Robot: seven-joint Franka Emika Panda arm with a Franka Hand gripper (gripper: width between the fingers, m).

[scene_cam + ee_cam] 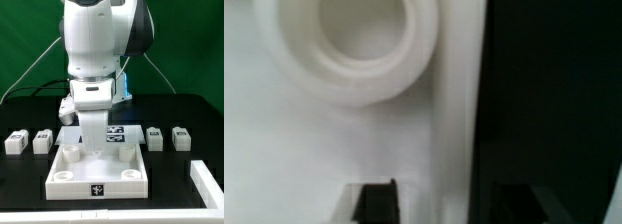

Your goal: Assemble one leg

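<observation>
The large white panel point(100, 172) with round corner sockets lies flat in the middle of the table. My gripper point(84, 144) hangs over its far edge, near the far socket point(70, 152) on the exterior view's left. In the wrist view my gripper point(446, 206) straddles the panel's edge point(452, 120). One dark fingertip point(377, 202) is over the white top beside a socket point(345, 50), the other over black table. The jaws stand apart and hold nothing. Legs with tags lie in pairs on the exterior view's left point(15, 142), point(42, 141) and right point(155, 137), point(181, 136).
The marker board point(118, 133) lies just behind the panel. A white piece point(206, 182) stands at the front of the exterior view's right. The table is black, with a green backdrop behind.
</observation>
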